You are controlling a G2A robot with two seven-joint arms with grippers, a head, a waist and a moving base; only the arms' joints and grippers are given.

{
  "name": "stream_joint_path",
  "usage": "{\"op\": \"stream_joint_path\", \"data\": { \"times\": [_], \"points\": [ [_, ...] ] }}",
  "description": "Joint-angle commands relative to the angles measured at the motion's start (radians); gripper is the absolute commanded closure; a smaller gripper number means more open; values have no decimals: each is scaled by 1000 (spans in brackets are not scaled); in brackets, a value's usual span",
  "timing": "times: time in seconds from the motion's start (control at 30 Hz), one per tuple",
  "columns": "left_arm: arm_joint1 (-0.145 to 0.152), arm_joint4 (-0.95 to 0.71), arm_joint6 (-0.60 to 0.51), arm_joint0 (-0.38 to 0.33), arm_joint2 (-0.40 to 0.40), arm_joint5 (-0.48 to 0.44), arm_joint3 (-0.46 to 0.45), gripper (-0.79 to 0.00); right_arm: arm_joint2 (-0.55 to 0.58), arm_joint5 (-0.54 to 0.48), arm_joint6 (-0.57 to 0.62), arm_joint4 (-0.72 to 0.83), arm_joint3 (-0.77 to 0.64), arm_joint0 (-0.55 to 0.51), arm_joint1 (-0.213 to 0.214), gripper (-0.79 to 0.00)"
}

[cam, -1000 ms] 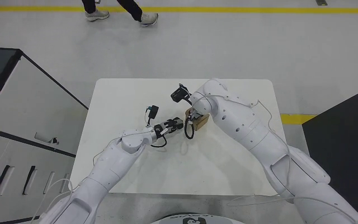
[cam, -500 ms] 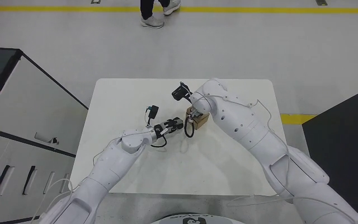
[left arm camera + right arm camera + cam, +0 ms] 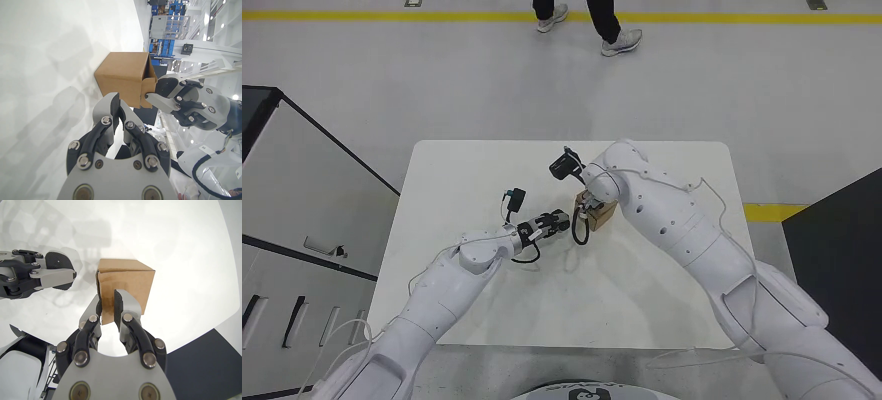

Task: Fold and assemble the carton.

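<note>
Carton (image 3: 600,214) stands near the middle of the table (image 3: 472,200), slightly toward its far edge, 1 end flap (image 3: 149,85) not yet tucked; right gripper (image 3: 108,300) is at that flap, its pads (image 3: 118,306) still apart; left gripper (image 3: 118,103), fingers (image 3: 105,106) pressed together on nothing, hangs just beside the carton. Likely trouble: pushing the flap home could slide or tip the carton (nothing braces it); too hard a pinch may crease the cardboard.

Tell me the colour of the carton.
The carton is plain brown, clearest in the right wrist view.
</note>
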Motion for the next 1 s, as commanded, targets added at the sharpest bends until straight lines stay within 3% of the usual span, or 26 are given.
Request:
{"op": "stream_joint_path", "data": {
  "times": [0.0, 0.5, 0.73, 0.97],
  "points": [
    [0, 0, 0, 0, 0, 0, 0, 0, 0, -1, 0, -2, 3, 1, -2, -108],
    [0, 0, 0, 0, 0, 0, 0, 0, 12, -4, -15, 20, 53, 3, -16, -114],
    [0, 0, 0, 0, 0, 0, 0, 0, 30, -4, -20, 54, 84, 4, -20, -215],
    [0, 0, 0, 0, 0, 0, 0, 0, 77, 11, -40, 103, 112, 1, -16, -209]
  ]
}}
